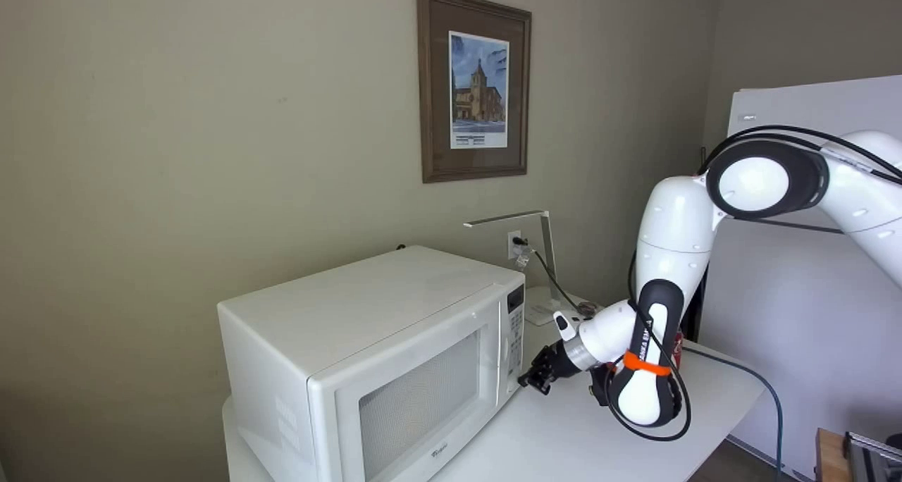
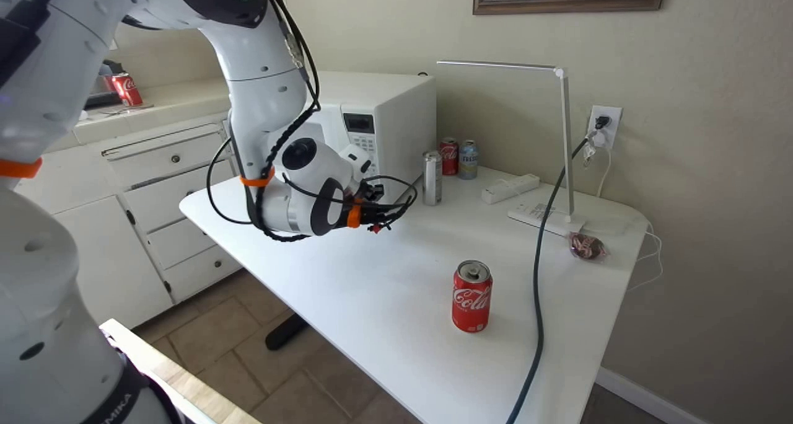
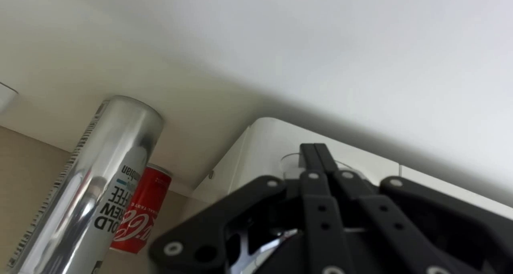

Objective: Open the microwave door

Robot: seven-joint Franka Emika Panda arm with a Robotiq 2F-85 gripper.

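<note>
just ahead of the gripper (image 3: 315, 152), the microwave (image 1: 377, 313) is standing on the table (image 1: 564, 433), its strip (image 1: 515, 341) nearest the fingers (image 3: 307, 150) and its door (image 1: 419, 394) lying farther along the front. the two fingers are resting flat together, nothing showing between them. they are probably being held this narrow to make one firm prod, since the strip's low end is carrying what is looking like the door button (image 3: 291, 165), partly hidden behind the fingers. that is likely why the gripper is hovering down at this corner rather than over the door. whether the fingers are touching the button, the views are not showing.

the door is sitting flush and upright, seemingly waiting on a push. it is facing out toward the gripper's side of the table, its long axis running level, away from the gripper. it is likely hinging at the far edge, so the near edge should be swinging out first. off to one side of the gripper, a silver can (image 3: 96, 182) and a red can (image 3: 142, 210) are standing near the microwave, seemingly clear of that swing.
</note>
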